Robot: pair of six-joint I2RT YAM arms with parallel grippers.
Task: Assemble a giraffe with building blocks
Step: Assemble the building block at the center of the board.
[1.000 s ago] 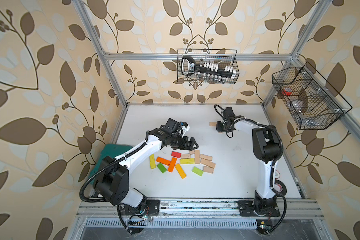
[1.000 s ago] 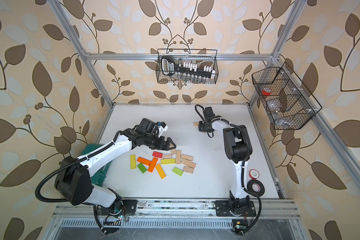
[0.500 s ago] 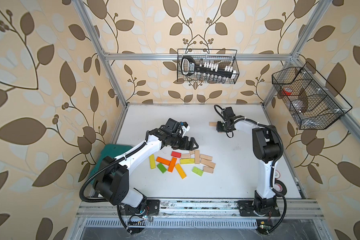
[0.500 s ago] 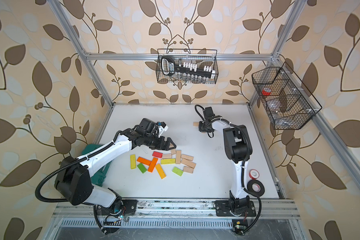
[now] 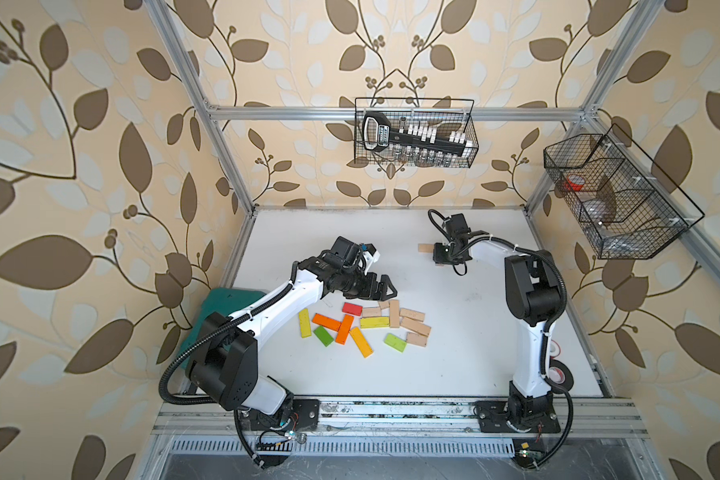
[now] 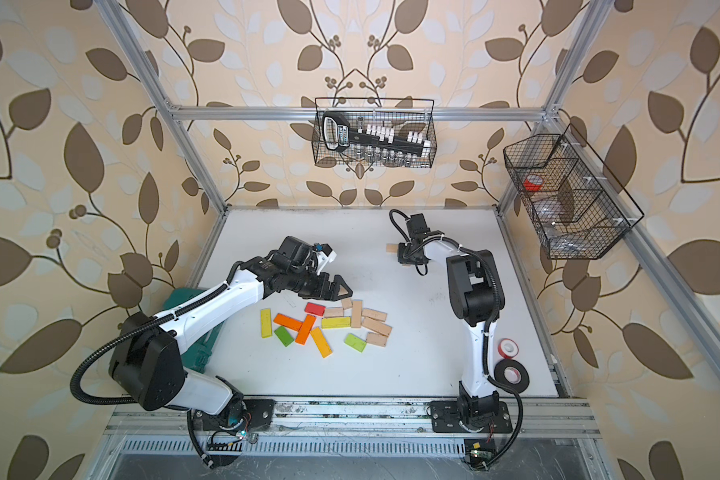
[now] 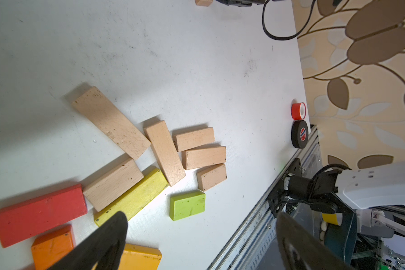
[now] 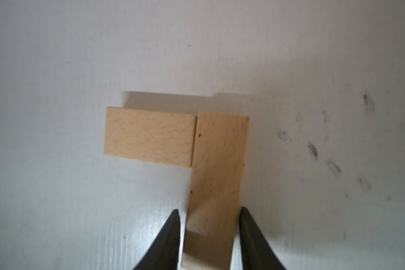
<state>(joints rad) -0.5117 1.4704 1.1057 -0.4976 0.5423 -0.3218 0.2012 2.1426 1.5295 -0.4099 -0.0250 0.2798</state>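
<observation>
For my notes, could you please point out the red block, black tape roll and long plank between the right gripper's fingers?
red block (image 7: 40, 214): left wrist view, top face.
black tape roll (image 7: 298, 134): left wrist view, black body.
long plank (image 8: 218, 182): right wrist view, top face.

Eight plain blocks (image 5: 412, 314); eight painted blocks (image 5: 352, 308)

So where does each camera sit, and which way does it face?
Top views: side by side, high in front, looking down at the table, blocks, left arm and right arm.
Left wrist: on the left arm, looking over the blocks toward the tape and right arm's base; jaws show, wide apart.
Right wrist: on the right arm, looking down at a long plank and short plank; jaws flank the long one.
Shared by top views and left wrist: blocks, tape.
</observation>
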